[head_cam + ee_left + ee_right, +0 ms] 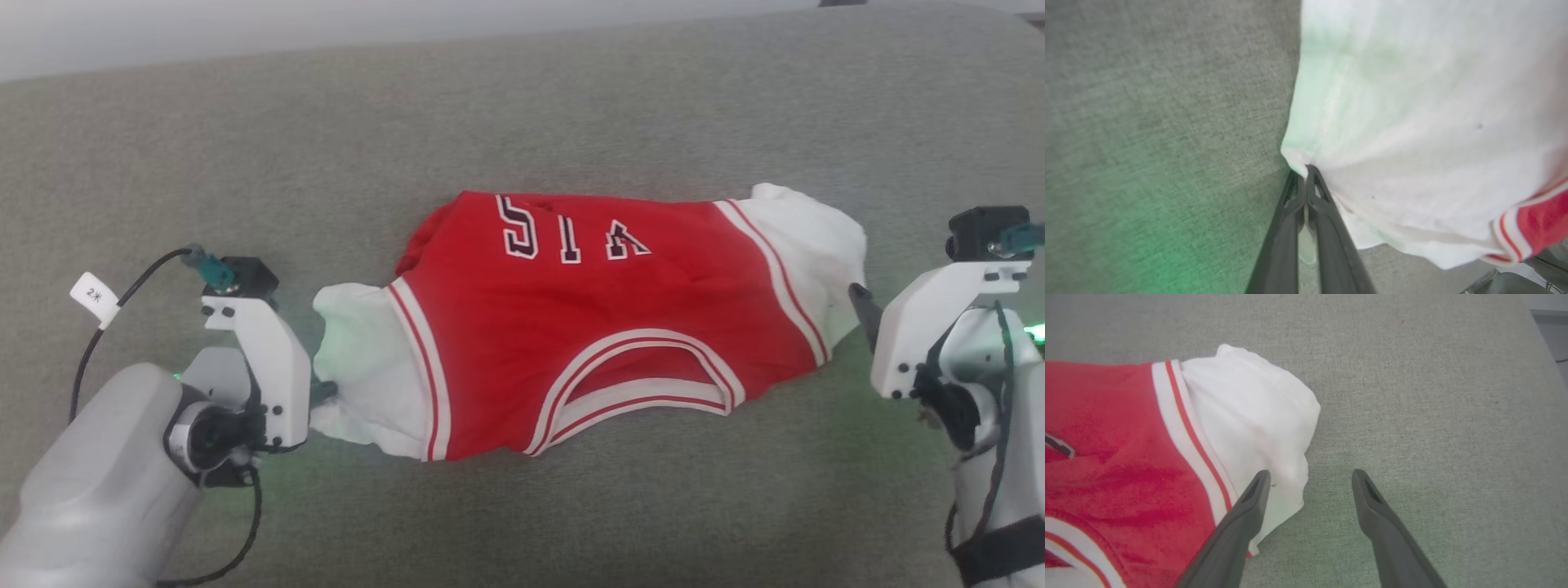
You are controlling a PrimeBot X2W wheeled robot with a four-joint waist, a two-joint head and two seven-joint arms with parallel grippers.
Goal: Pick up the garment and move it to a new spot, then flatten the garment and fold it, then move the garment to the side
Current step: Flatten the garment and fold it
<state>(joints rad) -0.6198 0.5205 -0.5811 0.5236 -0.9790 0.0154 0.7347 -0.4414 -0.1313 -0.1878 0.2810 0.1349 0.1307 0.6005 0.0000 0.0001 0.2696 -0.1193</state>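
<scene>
- Label (96, 300), white, marked "2米", on a black cable (82, 367) at the far left of the head view. The cable leads to a teal connector (211, 268) on top of the left wrist mount.
- Pinch hold at the left end of the cloth: the left gripper (325, 394) has its two dark fingers (1331, 228) pressed together on the edge of a white sleeve. In the left wrist view a sliver of white fabric shows between them, and a green glow tints the cloth and the surface alongside.
- Main item: the garment (588, 327), a red jersey, lies stretched sideways across the middle of the grey woven surface (571, 106).
  - The left white sleeve is bunched and creased towards the pinch.
  - The red body is bordered on each side by white-and-red striped trim.
  - White-outlined black letters (571, 233) run along the far edge and appear upside down from the head view.
  - A striped curved neckline (645, 380) lies at the near edge.
  - The right white sleeve (1249, 412) is rumpled into a rounded mound.
- Right end: the right gripper (1310, 477) has its fingers spread wide and holds nothing. In the right wrist view one finger crosses over the lower corner of the right sleeve and the other sits over bare grey surface. Whether the first finger actually touches the cloth is hard to tell.
</scene>
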